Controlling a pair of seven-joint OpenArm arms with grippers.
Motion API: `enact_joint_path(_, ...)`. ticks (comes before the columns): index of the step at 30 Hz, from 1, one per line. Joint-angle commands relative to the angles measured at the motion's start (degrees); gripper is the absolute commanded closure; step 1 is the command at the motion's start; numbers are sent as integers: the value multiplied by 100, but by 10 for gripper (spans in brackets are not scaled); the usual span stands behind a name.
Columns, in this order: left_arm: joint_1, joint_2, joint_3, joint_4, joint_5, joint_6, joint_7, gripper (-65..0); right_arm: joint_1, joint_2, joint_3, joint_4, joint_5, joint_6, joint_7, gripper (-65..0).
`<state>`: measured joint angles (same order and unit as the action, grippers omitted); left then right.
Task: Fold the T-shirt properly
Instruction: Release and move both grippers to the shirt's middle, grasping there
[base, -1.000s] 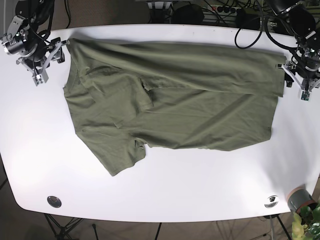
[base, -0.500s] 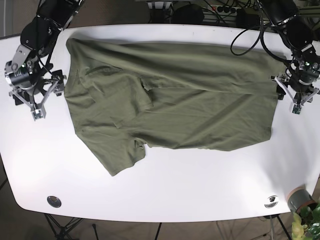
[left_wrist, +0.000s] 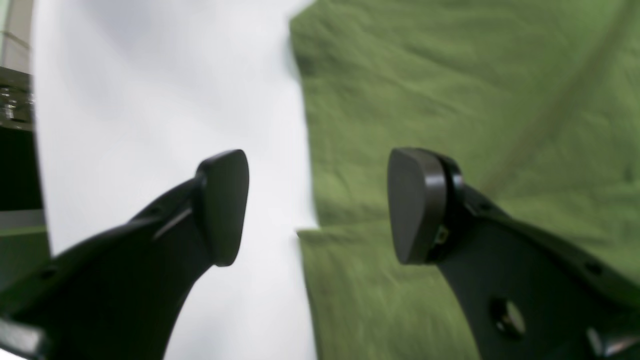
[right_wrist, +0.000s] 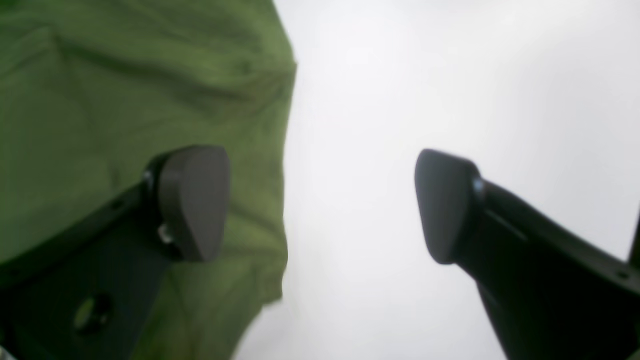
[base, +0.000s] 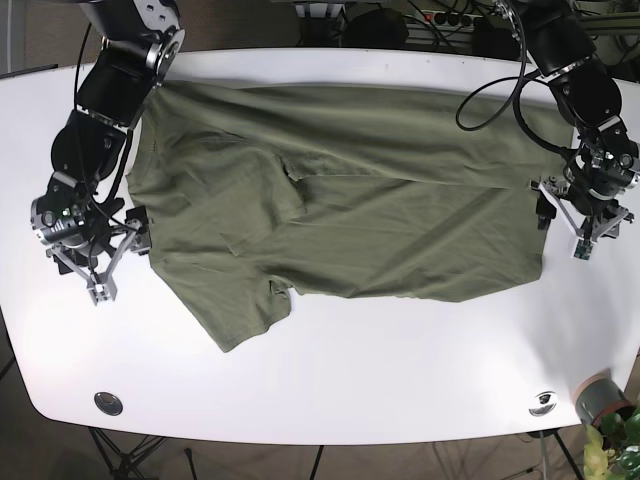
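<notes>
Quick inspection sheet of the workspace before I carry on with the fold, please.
Surface: white table, bare around the shirt.
Job's things: green T-shirt lying partly folded, lengthwise across the table, a sleeve sticking out toward the front.
Clutter: two round fittings in the table; a grey pot with a plant at the corner.
Grippers: left gripper open, straddling the shirt's edge; right gripper open at the opposite edge.
Cables: black cables looping over the far edge.
Surroundings: stand legs under the table.
</notes>
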<state>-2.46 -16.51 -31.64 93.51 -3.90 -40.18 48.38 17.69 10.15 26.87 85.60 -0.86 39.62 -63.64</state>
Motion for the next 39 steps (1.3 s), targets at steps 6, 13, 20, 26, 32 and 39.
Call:
enact_joint_path(6, -198, 3, -5, 86, -27, 18, -104, -406, 960, 141, -2, -1936, -296, 38, 1427, -553)
enact_joint_path(13, -172, 12, 118, 86, -27, 18, -104, -404, 1400, 255, -2, -3299, -489, 38, 2315, -553)
enact_joint_path(20, -163, 12, 109, 86, -19, 18, -104, -404, 1347, 202, -2, -3395, -481, 38, 2544, -553)
enact_joint_path(26, -189, -15, 144, 77, -10, 146, -122, -403, 1171, -9, -2, -3404, -481, 38, 2570, -553)
enact_joint_path(32, -348, -15, 153, 77, -10, 1104, -148, -408, 1119, -53, -2, -3404, -481, 38, 2579, -544)
enact_joint_path(39, -840, -41, 153, -670, -10, 2185, -500, -410, 1119, -149, -2, -3404, -498, 38, 2588, -296)
